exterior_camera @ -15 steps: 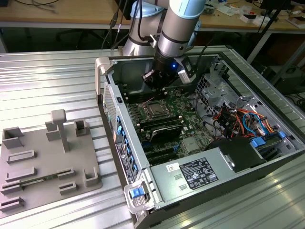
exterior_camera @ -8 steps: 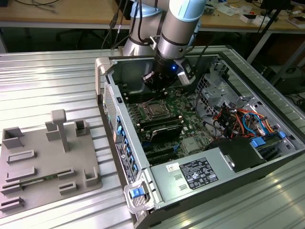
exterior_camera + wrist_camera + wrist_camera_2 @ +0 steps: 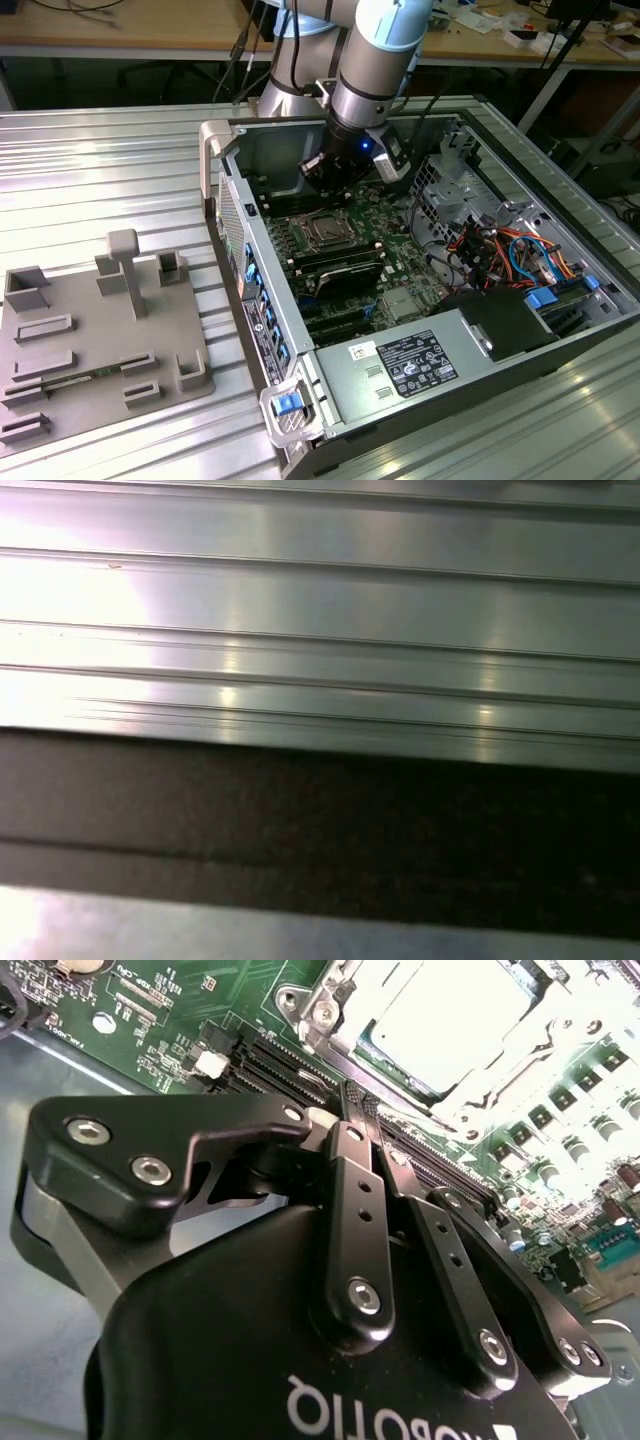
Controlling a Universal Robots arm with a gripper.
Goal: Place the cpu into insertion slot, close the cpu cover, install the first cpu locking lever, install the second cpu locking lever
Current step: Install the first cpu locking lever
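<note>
The cpu (image 3: 326, 231) lies flat in the insertion slot (image 3: 306, 226) on the green motherboard inside the open computer case. In the second wrist view the cpu (image 3: 450, 1020) shows as a bright silvery square, with the silver cpu cover (image 3: 335, 1005) lying down as a frame around it. The locking levers are too washed out to make out. My gripper (image 3: 332, 170) hangs over the board just behind the slot, toward the back wall of the case. Its black fingers (image 3: 350, 1210) are drawn together at the gripper tip (image 3: 352, 1100), and I see nothing between them.
Black memory slots (image 3: 340, 270) lie in front of the socket. A power supply (image 3: 420, 360) and coloured cables (image 3: 500, 250) take up the exterior view's right. The case wall (image 3: 235, 210) stands on the left, with a grey fixture plate (image 3: 100, 330) beyond it. Ribbed aluminium (image 3: 320, 630) shows in the first wrist view.
</note>
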